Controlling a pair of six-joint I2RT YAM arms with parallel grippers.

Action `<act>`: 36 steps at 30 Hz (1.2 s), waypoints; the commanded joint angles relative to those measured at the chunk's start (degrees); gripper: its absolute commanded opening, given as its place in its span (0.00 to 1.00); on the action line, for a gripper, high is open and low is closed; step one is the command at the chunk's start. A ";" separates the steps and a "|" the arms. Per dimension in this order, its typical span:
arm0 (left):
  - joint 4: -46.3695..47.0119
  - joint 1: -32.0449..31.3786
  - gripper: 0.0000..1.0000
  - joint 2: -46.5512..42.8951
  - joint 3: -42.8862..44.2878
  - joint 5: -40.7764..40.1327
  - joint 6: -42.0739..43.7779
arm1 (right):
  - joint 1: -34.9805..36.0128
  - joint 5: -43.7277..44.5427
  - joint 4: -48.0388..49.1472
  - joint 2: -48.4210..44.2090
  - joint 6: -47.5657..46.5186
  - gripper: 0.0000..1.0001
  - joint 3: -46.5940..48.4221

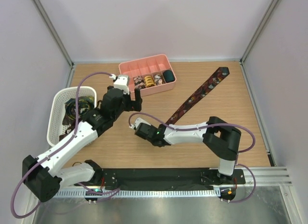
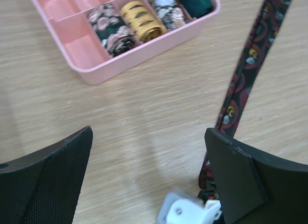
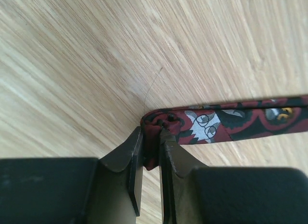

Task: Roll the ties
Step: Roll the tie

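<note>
**Right jaws:** narrow, pinched on the folded end of the printed tie (image 3: 226,123), which is dark red with pale figures. Seen at lower centre of the right wrist view.

**Left jaws:** spread wide and holding nothing, above bare counter (image 2: 120,118). They sit at the bottom corners of the left wrist view.

**Printed tie, body:** lies flat on the counter. In the top view it runs diagonally from the right arm's wrist at centre up to its wider end at upper right.

**Rolled ties, four:** pink floral roll (image 2: 113,33), yellow roll (image 2: 142,21), grey-white roll (image 2: 168,9) and dark green roll (image 2: 195,3). They sit one to a compartment, side by side.

**Pink tray** (image 1: 154,89): holds the four rolls toward its right end, at upper centre of the top view.

**White mesh basket** (image 1: 53,113): left of the top view, just beside the left arm. It holds loose ties (image 1: 72,108) in dark, yellow and green.
</note>
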 commanded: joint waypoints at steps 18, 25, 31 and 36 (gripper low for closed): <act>15.62 2.89 1.00 -15.45 -20.03 -11.07 -13.88 | -19.24 -47.28 14.65 -11.76 4.59 0.14 -11.62; 34.70 2.28 1.00 -12.82 -30.32 8.54 0.02 | -26.97 -61.78 15.35 -9.12 5.29 0.17 -10.74; 34.46 -0.79 1.00 -0.80 -26.12 18.55 5.91 | -31.02 -69.68 18.41 -5.44 7.39 0.16 -10.65; 35.33 -7.21 1.00 4.32 -24.79 17.34 14.06 | -35.50 -77.44 23.25 -2.26 9.69 0.12 -11.44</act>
